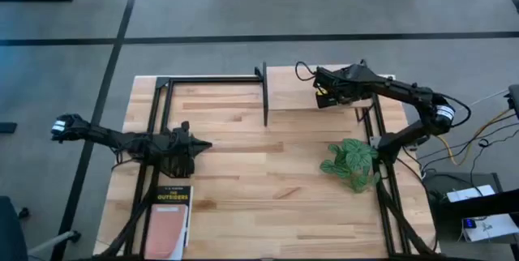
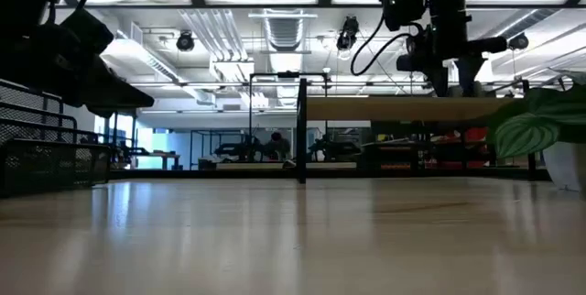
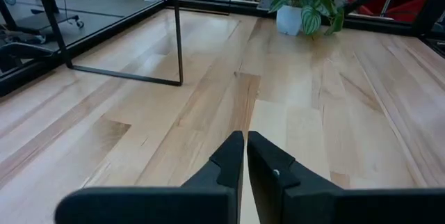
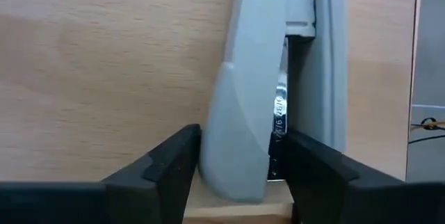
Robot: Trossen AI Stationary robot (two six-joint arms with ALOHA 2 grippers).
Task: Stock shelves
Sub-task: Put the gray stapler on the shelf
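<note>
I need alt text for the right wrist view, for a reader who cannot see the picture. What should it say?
The right gripper is shut on a grey stapler, its two dark fingers pressing the stapler's sides. Directly behind the stapler is the light wood board of the shelf, which fills most of the picture.

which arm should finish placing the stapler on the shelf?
Right. The right gripper is above the shelf, fingers shut on the grey stapler. The left gripper is shut, empty, far from the shelf.

The wooden table (image 1: 243, 180) carries a riser shelf (image 1: 312, 89), plant (image 1: 350, 164) (potted) and book (image 1: 169, 220).
</note>
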